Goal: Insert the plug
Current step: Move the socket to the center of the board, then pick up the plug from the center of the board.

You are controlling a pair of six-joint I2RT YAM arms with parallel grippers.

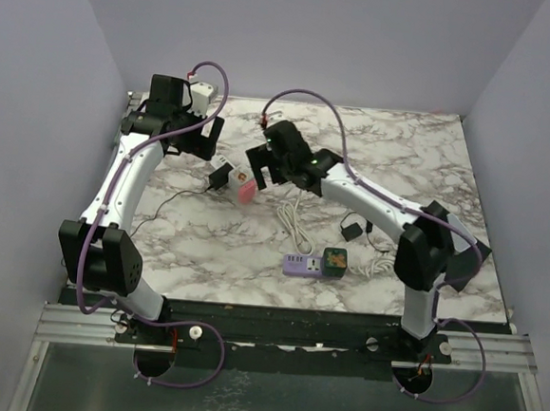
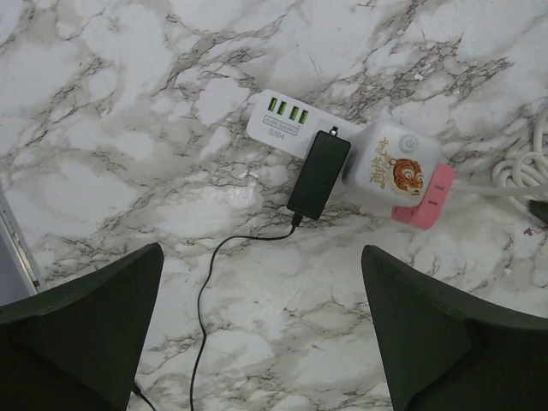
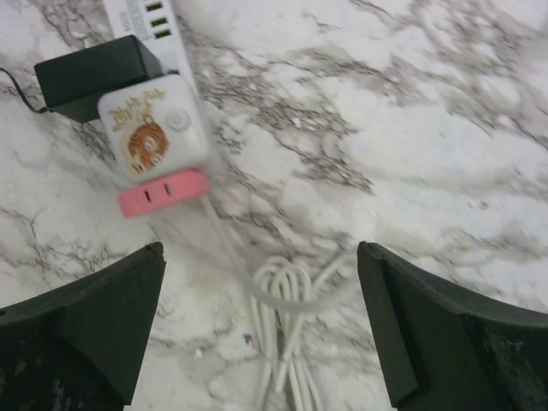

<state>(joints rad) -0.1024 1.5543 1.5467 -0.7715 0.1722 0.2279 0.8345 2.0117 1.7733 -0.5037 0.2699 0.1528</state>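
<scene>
Starting at five o'clock near the front edge: noting a lilac rectangular power strip [image 1: 307, 264] carrying a green cube adapter [image 1: 335, 260]. Moving farther in, finding a coiled white cable [image 1: 292, 228] lying on the marble tabletop [image 1: 421, 169]. Reaching mid-table, in the left wrist view, seeing the black rectangular plug [image 2: 318, 174] pressing against the nine o'clock side of the white tiger-print socket cube [image 2: 396, 164] with a pink piece on its side. Hovering above with the left gripper [image 2: 261, 253] and right gripper [image 3: 261, 248] both spread wide, holding nothing.

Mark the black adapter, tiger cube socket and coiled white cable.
black adapter [image 2: 319, 174], left wrist view, body middle.
tiger cube socket [image 2: 396, 169], left wrist view, tiger print.
coiled white cable [image 3: 281, 272], right wrist view, top loop.
</scene>
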